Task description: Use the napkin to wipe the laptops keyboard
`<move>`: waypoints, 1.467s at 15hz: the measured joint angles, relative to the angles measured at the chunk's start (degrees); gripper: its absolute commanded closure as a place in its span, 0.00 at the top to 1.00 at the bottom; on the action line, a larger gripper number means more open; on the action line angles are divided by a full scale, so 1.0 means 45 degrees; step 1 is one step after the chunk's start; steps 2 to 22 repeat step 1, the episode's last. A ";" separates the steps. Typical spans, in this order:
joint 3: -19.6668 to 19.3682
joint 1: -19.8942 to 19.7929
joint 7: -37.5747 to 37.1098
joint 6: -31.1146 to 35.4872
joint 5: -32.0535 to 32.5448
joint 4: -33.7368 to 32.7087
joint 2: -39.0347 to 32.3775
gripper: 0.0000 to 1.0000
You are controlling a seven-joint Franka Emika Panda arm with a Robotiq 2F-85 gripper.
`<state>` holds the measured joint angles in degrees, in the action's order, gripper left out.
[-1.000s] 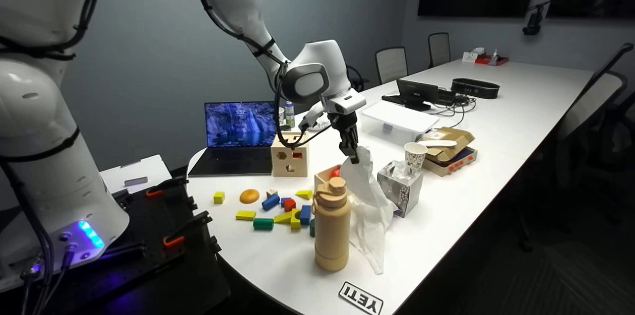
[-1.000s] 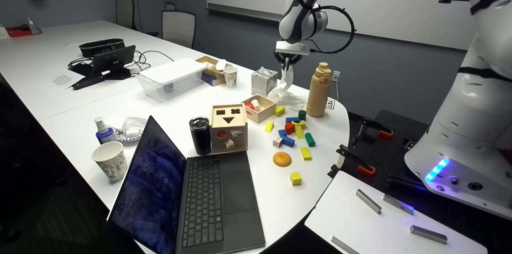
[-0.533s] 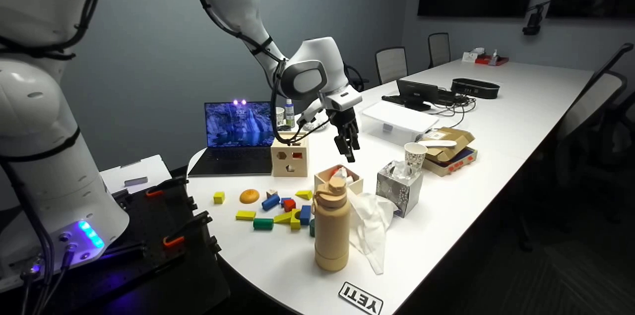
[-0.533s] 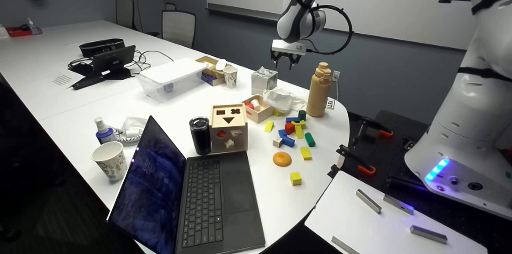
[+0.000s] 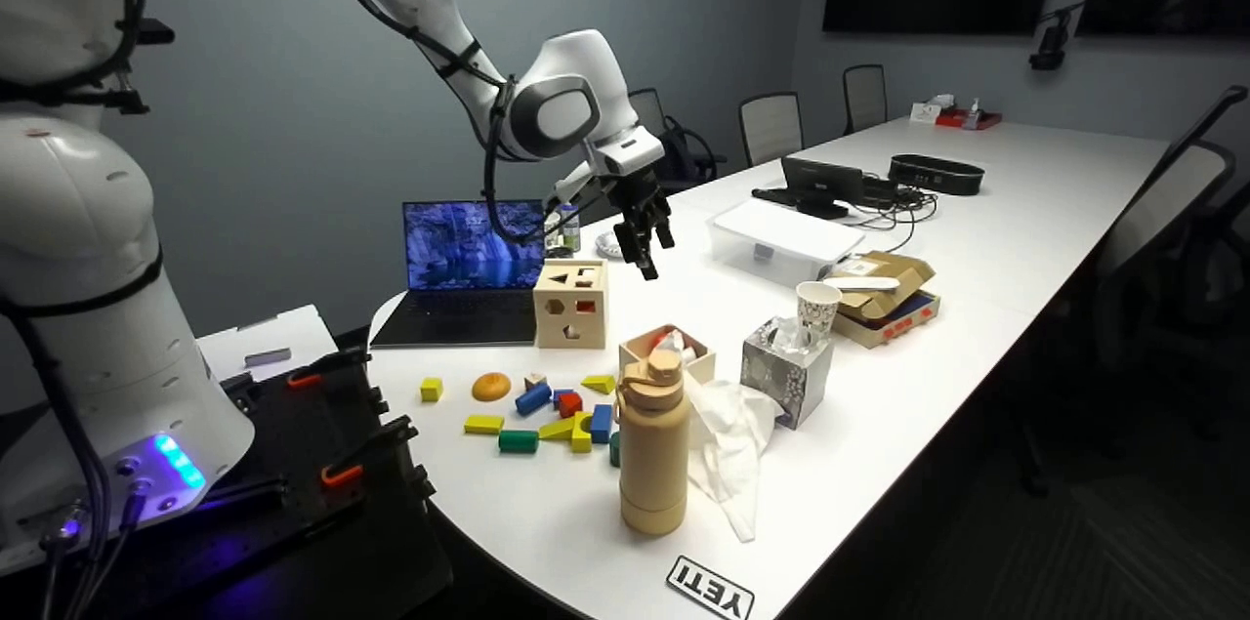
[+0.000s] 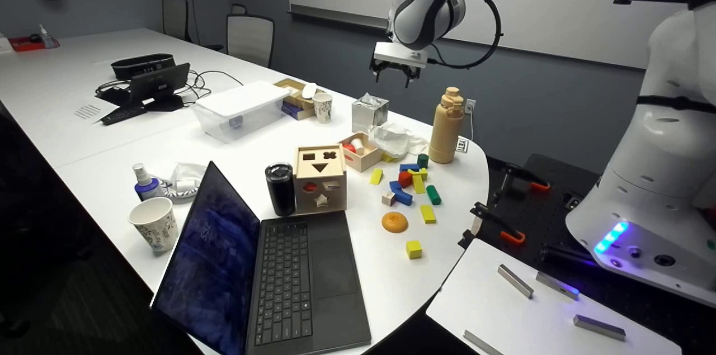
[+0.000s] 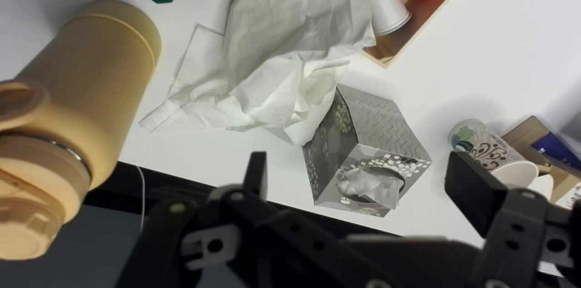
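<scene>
Note that the crumpled white paper napkin (image 7: 281,47) has left the spread, unloaded fingers (image 7: 474,190) and now lies on the white desk (image 5: 840,444), between the tan cylindrical bottle (image 5: 654,449) and the grey patterned tissue box (image 5: 791,381); regrasping appears necessary before you wipe the black laptop keyboard (image 6: 284,282). Descend from above, where room is free, keep clear of both neighbours and the nearby desk edge, then carry the napkin over the cut-out wooden cube (image 6: 321,179).

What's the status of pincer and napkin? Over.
Pincer open, empty. Napkin crumpled between bottle and tissue box. Wooden shape box beside laptop, perhaps in the way.
</scene>
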<state>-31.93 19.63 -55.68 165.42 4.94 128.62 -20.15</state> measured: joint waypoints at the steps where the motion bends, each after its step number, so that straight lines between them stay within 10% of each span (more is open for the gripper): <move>1: -0.0352 0.0489 -0.0305 -0.0001 0.0304 0.0388 0.0367 1.00; 22: -0.0352 0.0489 -0.0305 -0.0001 0.0304 0.0388 0.0367 1.00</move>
